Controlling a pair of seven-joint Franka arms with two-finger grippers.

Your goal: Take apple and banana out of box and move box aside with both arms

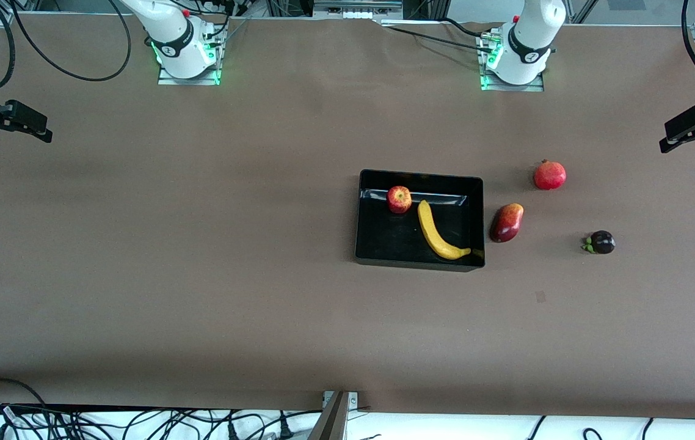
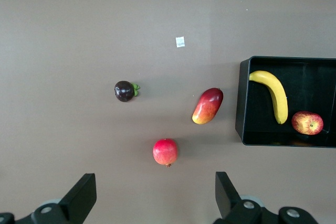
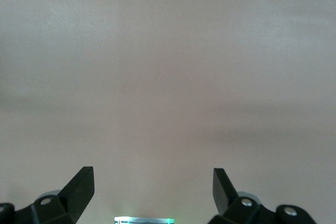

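Note:
The black box [image 1: 384, 241] lies on the brown table, toward the left arm's end. Inside it rest the red apple [image 1: 399, 199] and, nearer the front camera, the curved yellow banana [image 1: 439, 233]. The left wrist view shows the same box [image 2: 240, 103] with the banana [image 2: 276, 96] and apple [image 2: 307, 123] in it. My left gripper [image 2: 156, 184] hangs open and empty high over the table by the pomegranate, apart from everything. My right gripper [image 3: 152, 179] is open and empty over bare table in front of its base. Both grippers show in the front view.
A red-yellow mango [image 1: 507, 222] lies right beside the box. A pomegranate [image 1: 549, 175] and a dark purple fruit with a green stem [image 1: 601, 242] lie farther toward the left arm's end. My black grippers hang over both table ends.

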